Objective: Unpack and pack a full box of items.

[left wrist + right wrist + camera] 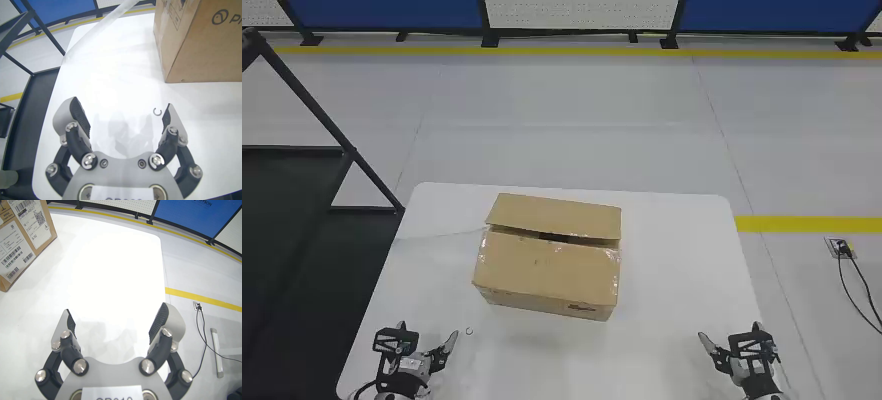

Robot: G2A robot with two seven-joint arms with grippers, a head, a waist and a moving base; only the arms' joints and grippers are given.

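Brown cardboard box [547, 265] sits mid-frame in the top view on the white tabletop [682, 250]. Its long axis runs left-right and there's a dark gap at the far flap seam. Left hand [424, 345] is lower left, right hand [732, 345] lower right, both spread and empty. The box lies up-frame between them, and the left looks nearer.

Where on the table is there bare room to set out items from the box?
Widest: the stretch between the box and the table's right edge, ahead of the right tool. Also free: the near strip between both tools. The left side is tighter, with a small clip beside the left tool.
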